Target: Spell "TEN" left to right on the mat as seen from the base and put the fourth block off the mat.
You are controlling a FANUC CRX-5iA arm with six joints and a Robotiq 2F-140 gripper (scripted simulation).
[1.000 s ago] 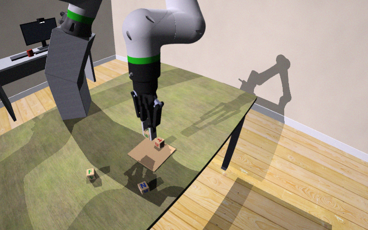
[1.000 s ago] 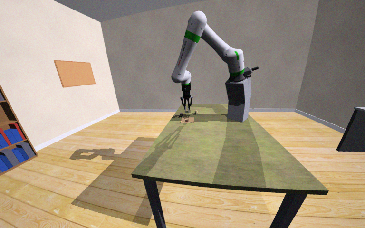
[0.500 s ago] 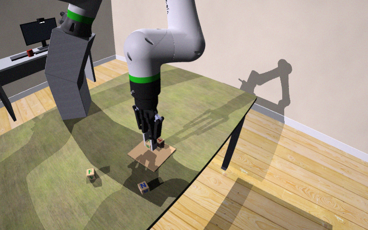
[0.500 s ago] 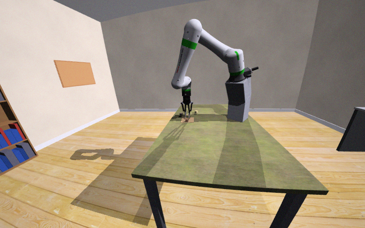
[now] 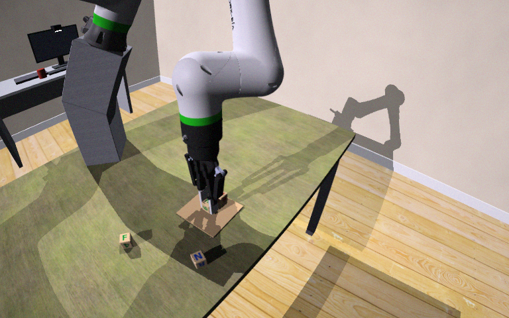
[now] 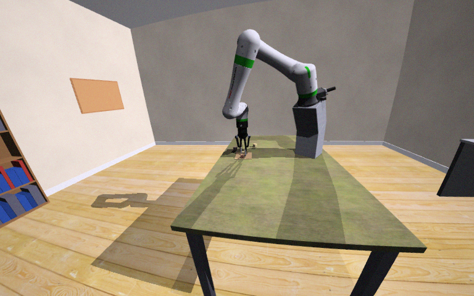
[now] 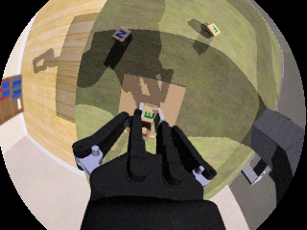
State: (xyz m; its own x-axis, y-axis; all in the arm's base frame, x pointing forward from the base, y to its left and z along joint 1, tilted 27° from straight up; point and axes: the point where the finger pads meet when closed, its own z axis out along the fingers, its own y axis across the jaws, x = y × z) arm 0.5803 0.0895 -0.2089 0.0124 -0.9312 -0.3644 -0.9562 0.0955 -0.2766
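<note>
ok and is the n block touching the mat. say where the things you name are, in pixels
Apart: the top view shows green tabletop between the N block [image 5: 198,259] [image 7: 122,34] and the mat [image 5: 213,229] [image 7: 176,98].

The end effector [image 5: 207,206] [image 6: 243,152] [image 7: 149,110] lowered the E block [image 5: 205,205] [image 7: 149,114]
</note>
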